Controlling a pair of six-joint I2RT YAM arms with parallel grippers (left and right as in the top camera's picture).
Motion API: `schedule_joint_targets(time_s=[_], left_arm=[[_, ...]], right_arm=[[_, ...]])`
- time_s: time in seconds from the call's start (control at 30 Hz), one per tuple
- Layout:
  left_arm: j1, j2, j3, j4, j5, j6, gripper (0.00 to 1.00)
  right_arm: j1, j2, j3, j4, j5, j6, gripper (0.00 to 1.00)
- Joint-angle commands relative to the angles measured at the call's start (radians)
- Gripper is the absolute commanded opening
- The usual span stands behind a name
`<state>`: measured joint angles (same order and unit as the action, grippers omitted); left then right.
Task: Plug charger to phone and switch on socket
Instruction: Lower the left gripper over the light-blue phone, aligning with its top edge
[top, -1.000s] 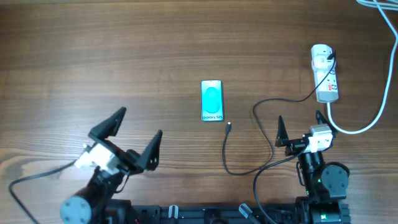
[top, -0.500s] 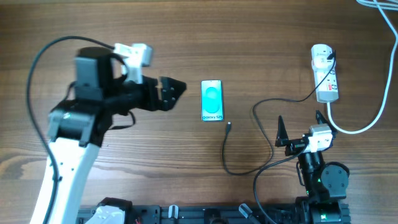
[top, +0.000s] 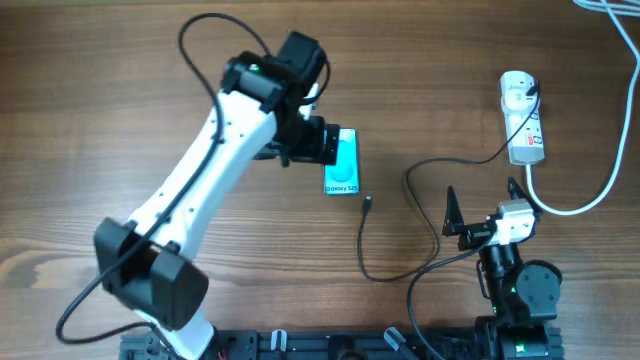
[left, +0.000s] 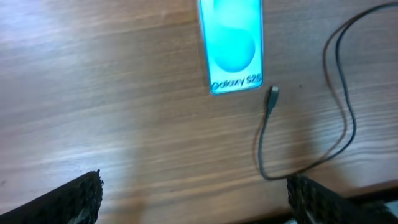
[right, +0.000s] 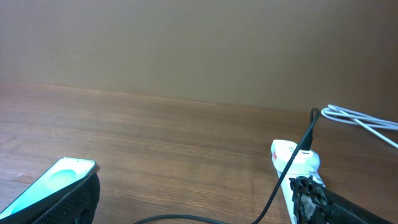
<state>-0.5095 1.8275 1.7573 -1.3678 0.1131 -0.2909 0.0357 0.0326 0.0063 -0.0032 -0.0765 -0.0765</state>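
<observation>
Charger tip (top: 369, 204) is lying loose just beside phone (top: 344, 172); socket (top: 522, 120) is awaiting switching; left gripper (left: 196, 193) and right gripper (top: 483, 200) are gaping, grasping nothing.

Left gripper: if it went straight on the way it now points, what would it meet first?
The left gripper would most likely meet the phone, lying straight ahead of its open jaws; its height is hard to judge.
</observation>
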Motion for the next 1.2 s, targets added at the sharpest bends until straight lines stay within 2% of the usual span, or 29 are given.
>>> schedule_joint_targets(time_s=[0.0, 0.13, 0.4, 0.6, 0.67, 0.9, 1.17], left_arm=[[-0.01, -0.005, 0.021, 0.039, 0.138, -0.01, 1.0], [-0.022, 0.009, 0.021, 0.074, 0.14, -0.14, 1.0], [-0.111, 0.172, 0.015, 0.135, 0.125, -0.254, 1.0], [-0.148, 0.27, 0.014, 0.19, 0.026, -0.398, 1.0], [-0.149, 0.295, 0.014, 0.212, 0.025, -0.406, 1.0], [-0.149, 0.333, 0.014, 0.221, -0.134, -0.389, 1.0], [-0.149, 0.333, 0.014, 0.254, -0.134, -0.345, 1.0]], right_arm=[[-0.004, -0.003, -0.001, 0.003, 0.013, -0.002, 1.0], [-0.004, -0.003, -0.001, 0.003, 0.013, -0.002, 1.0], [-0.004, -0.003, -0.001, 0.003, 0.013, -0.002, 1.0], [-0.004, -0.003, -0.001, 0.003, 0.013, -0.002, 1.0], [-0.004, -0.003, -0.001, 0.003, 0.013, -0.002, 1.0], [-0.004, -0.003, -0.001, 0.003, 0.013, -0.002, 1.0], [-0.004, -0.003, -0.001, 0.003, 0.013, -0.002, 1.0]])
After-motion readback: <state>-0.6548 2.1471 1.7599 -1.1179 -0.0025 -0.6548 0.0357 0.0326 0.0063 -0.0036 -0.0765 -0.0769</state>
